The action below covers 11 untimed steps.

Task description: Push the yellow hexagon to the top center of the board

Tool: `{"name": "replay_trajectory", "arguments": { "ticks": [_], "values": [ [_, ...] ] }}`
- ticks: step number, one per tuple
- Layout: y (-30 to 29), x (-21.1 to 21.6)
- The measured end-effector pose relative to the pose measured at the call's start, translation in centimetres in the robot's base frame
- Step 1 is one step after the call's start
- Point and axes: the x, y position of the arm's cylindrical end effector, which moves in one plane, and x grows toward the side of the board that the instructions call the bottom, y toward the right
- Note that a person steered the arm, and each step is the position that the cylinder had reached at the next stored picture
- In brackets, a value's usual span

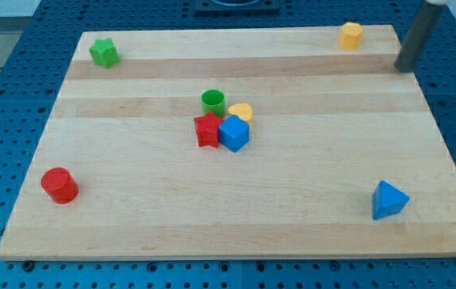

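Observation:
The yellow hexagon point(351, 35) stands near the board's top right corner, close to the top edge. My tip point(404, 67) is at the view's right of it and a little lower, near the board's right edge, apart from the hexagon. The dark rod rises from the tip toward the view's top right.
A green star point(103, 53) sits at the top left. In the middle a green cylinder point(213, 101), a yellow heart block point(241, 111), a red star point(207, 129) and a blue cube point(234, 133) cluster together. A red cylinder point(59, 185) is at lower left, a blue triangle point(388, 200) at lower right.

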Motion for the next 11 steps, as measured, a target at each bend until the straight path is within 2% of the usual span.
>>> {"name": "replay_trajectory", "arguments": {
  "ticks": [1,2,3,4,5,7,8,9,10,11],
  "values": [
    [-3.3,-3.8],
    [-5.8,-3.8],
    [-6.0,-3.7],
    [-3.8,-4.6],
    [-8.3,-5.6],
    [-20.9,-5.3],
    [-17.5,-5.9],
    [-18.8,-7.4],
    [-26.2,-7.5],
    [-28.6,-6.2]
  ]
}}
